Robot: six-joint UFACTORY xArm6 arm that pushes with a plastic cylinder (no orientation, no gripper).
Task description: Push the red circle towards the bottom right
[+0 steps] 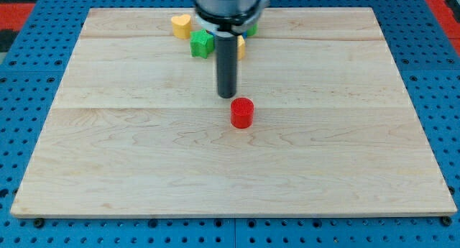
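Note:
The red circle (242,112) is a short red cylinder near the middle of the wooden board (144,162). My tip (227,96) is the lower end of the dark rod that comes down from the view's top. The tip stands just above and slightly left of the red circle, with a small gap between them.
A yellow heart-shaped block (181,24) and a green block (202,43) lie near the board's top edge, left of the rod. A yellow block (241,47) and a green block (251,29) are partly hidden behind the rod. Blue pegboard (29,75) surrounds the board.

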